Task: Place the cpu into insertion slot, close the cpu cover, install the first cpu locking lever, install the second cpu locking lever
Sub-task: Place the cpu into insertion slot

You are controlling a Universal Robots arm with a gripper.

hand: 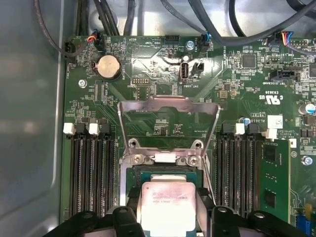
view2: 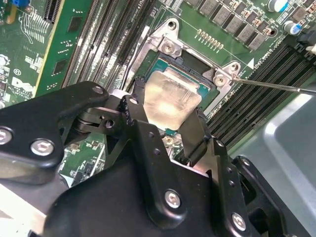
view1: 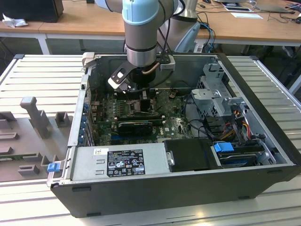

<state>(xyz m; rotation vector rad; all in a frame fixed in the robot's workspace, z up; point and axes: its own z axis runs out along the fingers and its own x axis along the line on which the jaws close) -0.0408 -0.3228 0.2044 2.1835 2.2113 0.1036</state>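
Fingers (view2: 137,111) pinch cpu (view2: 173,96) by its edges over slot (view2: 183,57); cover (hand: 168,103) open. Risk: tilt/offset, so cpu seats crooked & damages slot.

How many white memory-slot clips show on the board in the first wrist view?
4. Two clips sit on one side of the raised cover, two on the other; the claw gripping the chip may hide more.

**Reaching straight down, clamped on both sides**

The pale-blue and grey jointed robot arm (view1: 139,28) hangs vertically, its wrist pointing down. In the second wrist view, its black two-fingered gripper (view2: 168,112) presses slim black fingers (view2: 144,129) against opposite edges of the pale beige-silver square cpu (view2: 173,94), with the linkage bars angled inward.
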